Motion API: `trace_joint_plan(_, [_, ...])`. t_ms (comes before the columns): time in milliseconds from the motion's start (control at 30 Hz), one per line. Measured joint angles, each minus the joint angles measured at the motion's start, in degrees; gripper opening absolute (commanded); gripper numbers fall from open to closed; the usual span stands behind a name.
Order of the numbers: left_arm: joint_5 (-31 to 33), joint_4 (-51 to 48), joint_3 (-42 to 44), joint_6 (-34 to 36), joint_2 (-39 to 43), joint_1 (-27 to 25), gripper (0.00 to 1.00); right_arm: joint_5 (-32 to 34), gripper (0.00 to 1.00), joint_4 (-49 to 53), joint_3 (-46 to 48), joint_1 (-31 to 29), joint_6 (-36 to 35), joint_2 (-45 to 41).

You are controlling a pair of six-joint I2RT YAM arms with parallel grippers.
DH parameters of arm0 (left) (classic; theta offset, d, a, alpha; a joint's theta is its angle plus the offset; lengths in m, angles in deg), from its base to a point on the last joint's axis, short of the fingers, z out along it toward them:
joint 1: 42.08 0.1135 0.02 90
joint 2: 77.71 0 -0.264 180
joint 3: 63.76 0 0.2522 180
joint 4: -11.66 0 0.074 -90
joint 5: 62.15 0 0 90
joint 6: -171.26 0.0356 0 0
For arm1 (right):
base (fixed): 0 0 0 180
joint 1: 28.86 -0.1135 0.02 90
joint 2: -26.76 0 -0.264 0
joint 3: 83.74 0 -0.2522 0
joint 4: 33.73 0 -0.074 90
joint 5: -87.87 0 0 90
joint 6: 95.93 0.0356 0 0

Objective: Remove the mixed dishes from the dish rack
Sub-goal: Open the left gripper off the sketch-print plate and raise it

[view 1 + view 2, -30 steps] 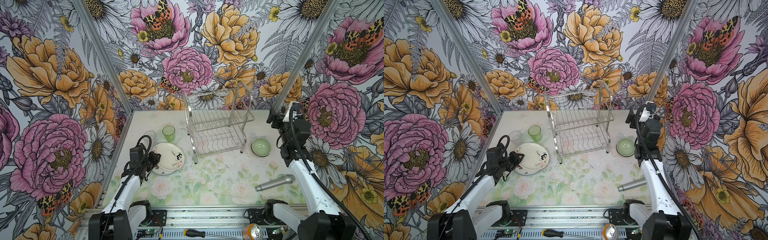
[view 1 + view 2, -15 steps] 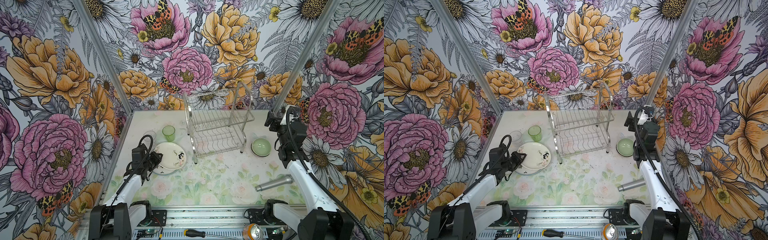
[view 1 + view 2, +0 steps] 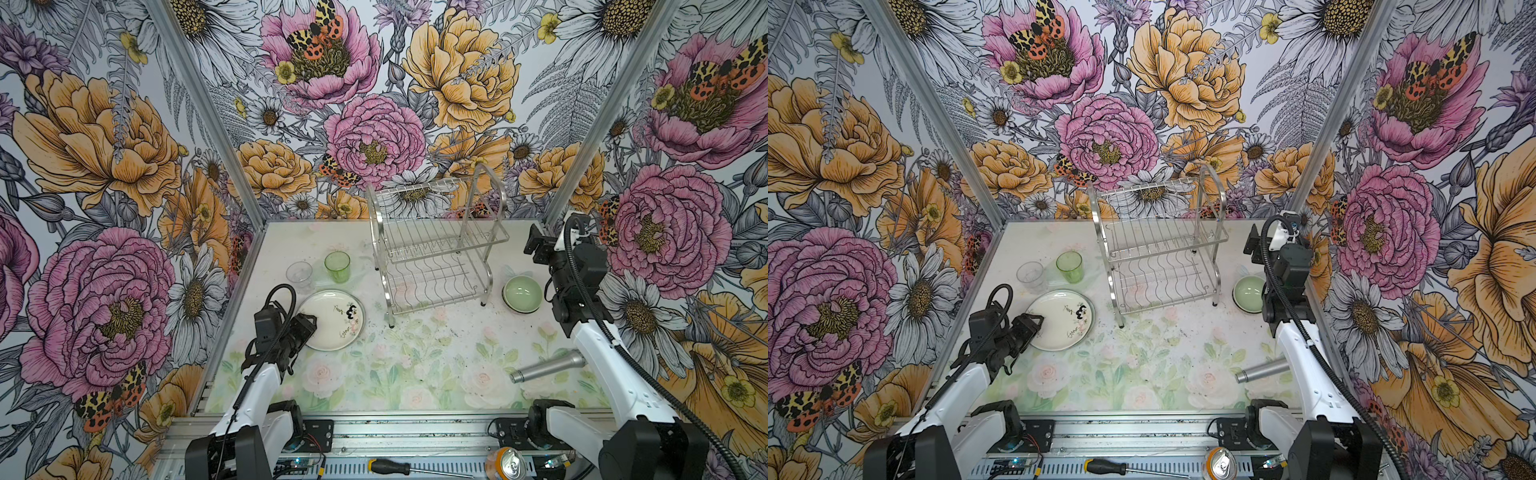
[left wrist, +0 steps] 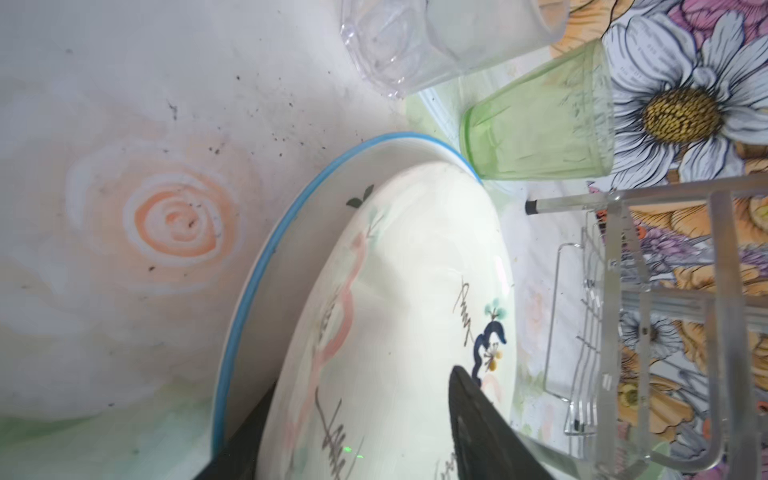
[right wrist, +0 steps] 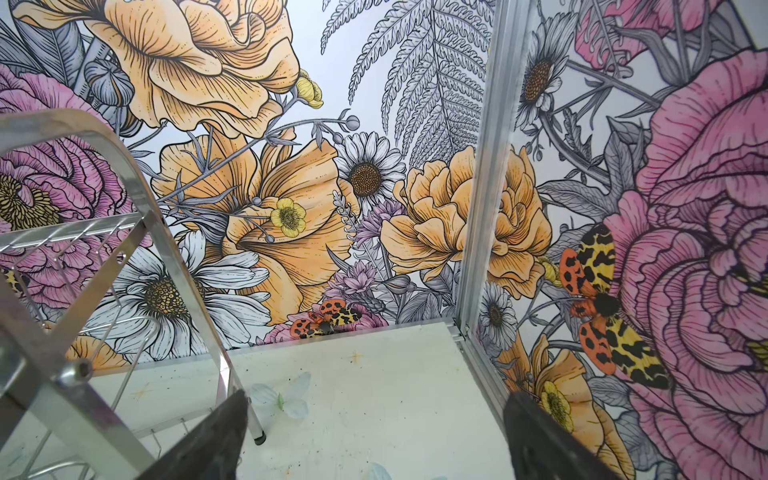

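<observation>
One rack (image 3: 449,249); two stacked plates (image 4: 395,311) (image 4: 324,208); two cups (image 3: 337,266) (image 3: 299,272); one bowl (image 3: 523,294); left tool (image 3: 308,325), right tool (image 5: 376,397) spread.

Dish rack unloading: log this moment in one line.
steel wire dish rack: both tiers bare | cream round plate with black drawings: atop blue-rimmed plate | left claw: open at its rim | right claw: open, holding nothing

Grey metal cylinder (image 3: 547,371) lying at four o'clock on floral-print counter (image 3: 415,365); black-handled screwdriver (image 3: 388,466), orange drink can (image 3: 505,463) near six.

Left claw (image 3: 308,324), right claw (image 3: 532,248): both spread.
</observation>
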Motion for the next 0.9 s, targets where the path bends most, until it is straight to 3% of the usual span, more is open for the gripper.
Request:
trace_joint_plan(33, [-0.2,0.3,-0.3,0.3,-0.4,0.0,0.77,0.2,0.97,0.0,0.0,-0.1,0.0,0.0])
trace_joint_plan(67, [-0.5,1.0,-0.5,0.3,-0.9,0.0,0.98,0.3,0.97,0.0,0.0,-0.2,-0.1,0.0])
trace_joint_plan(333, [1.0,1.2,-3.6,2.9,-3.5,-1.6,0.99,0.3,0.98,0.0,2.2,-0.1,0.3,-0.4])
trace_joint_plan(633, [17.5,-3.0,-5.7,6.7,-1.3,-9.2,0.99,0.2,0.97,0.8,9.8,-0.1,3.1,-0.4])
trace_joint_plan(900, [24.6,-1.1,-7.3,9.2,-0.8,-8.5,0.99,1.1,0.98,-0.6,14.8,-0.2,4.2,-0.4])
